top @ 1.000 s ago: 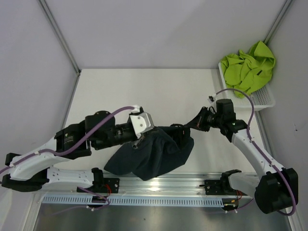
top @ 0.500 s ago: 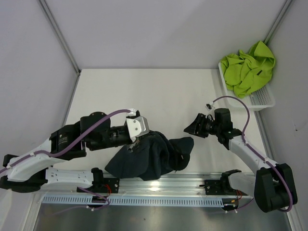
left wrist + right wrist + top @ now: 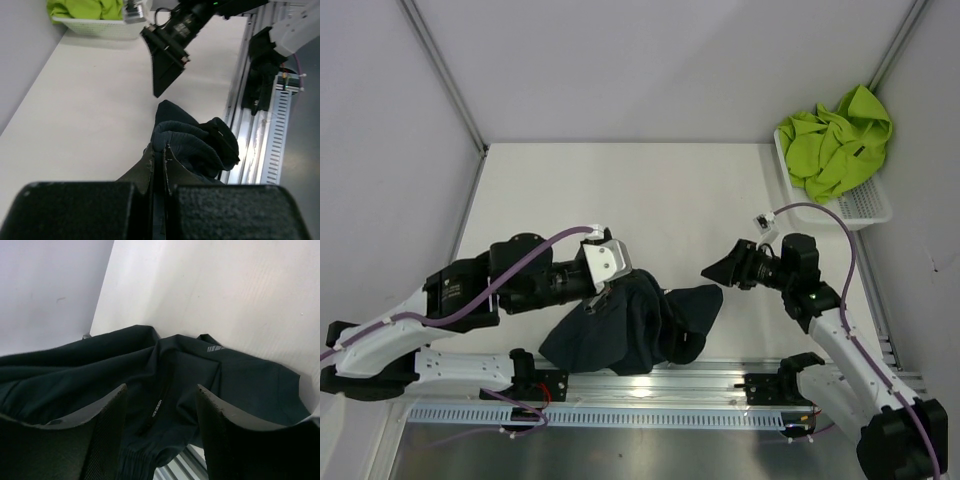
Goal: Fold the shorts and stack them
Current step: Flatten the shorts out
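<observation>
The dark navy shorts (image 3: 635,325) lie crumpled near the table's front edge. My left gripper (image 3: 603,300) is shut on a raised fold at their left side; in the left wrist view the fingers (image 3: 150,162) pinch a ridge of the dark cloth (image 3: 187,142). Just right of the heap, my right gripper (image 3: 712,270) stands open and apart from the fabric. In its own view, the right gripper (image 3: 161,388) holds nothing, and the dark shorts (image 3: 165,360) lie spread beyond it. The lime green shorts (image 3: 835,140) sit bunched in the basket at the back right.
The white mesh basket (image 3: 868,207) stands against the right wall, also seen in the left wrist view as the basket (image 3: 100,27). A metal rail (image 3: 650,385) with the arm mounts runs along the near edge, right beside the dark shorts. Grey walls close off the left, back and right.
My right gripper has opened and let go of the dark shorts. The freed side of the shorts has dropped into a heap. The left gripper keeps its hold.
</observation>
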### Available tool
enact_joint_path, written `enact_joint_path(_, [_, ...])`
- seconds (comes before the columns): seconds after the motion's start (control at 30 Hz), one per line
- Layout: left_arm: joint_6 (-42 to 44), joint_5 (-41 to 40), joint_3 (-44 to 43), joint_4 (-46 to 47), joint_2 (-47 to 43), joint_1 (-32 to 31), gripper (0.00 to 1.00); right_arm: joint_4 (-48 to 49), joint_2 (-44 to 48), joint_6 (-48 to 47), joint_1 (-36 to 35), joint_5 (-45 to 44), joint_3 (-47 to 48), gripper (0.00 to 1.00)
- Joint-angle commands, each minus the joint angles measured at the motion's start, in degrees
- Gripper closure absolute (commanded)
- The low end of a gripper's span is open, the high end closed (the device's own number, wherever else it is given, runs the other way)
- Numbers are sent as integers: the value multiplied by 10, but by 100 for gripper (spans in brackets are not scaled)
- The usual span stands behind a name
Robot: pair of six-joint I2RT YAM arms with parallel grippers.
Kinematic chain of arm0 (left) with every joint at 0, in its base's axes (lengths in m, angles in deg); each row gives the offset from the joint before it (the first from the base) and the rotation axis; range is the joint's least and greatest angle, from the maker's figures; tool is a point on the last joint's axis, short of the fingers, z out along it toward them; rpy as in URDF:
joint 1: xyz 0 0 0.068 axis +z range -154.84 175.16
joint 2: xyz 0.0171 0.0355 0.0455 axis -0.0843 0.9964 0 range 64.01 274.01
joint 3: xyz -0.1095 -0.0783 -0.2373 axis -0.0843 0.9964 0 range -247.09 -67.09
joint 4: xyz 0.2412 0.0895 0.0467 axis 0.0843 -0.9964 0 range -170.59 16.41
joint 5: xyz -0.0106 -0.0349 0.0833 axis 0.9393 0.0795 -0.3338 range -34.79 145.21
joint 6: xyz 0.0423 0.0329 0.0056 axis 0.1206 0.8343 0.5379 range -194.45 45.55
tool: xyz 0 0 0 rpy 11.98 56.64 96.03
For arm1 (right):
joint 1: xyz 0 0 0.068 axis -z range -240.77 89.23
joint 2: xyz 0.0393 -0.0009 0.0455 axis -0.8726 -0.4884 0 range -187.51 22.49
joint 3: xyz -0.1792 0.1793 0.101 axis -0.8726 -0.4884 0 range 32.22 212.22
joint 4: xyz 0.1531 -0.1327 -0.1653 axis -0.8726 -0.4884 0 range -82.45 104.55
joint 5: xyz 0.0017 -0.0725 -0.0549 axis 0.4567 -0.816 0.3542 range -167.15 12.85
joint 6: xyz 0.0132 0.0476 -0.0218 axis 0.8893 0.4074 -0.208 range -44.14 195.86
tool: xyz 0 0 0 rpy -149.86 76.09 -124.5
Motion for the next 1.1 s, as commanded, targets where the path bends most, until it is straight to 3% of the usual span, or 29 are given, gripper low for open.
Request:
enact_joint_path(0.0, [-12, -57, -24, 18, 19, 24, 100, -49, 61, -14, -4, -2, -2, 40])
enact_joint_path(0.13, [-23, -33, -17, 34, 28, 87, 100, -76, 96, -6, -7, 7, -2, 35])
enact_joint_path(0.4, [-14, -26, -13, 42, 33, 97, 100, -95, 153, 4, -59, 3, -50, 28])
enact_joint_path(0.6, [-11, -24, -11, 47, 33, 98, 100, -89, 173, 29, -138, -95, -91, 29])
enact_joint_path(0.93, [-4, -32, -17, 42, 35, 105, 100, -23, 72, 58, -282, -236, -96, 37])
enact_joint_path(1.07, [-4, -26, -17, 44, 25, 107, 100, -24, 63, 70, -294, -293, -94, 55])
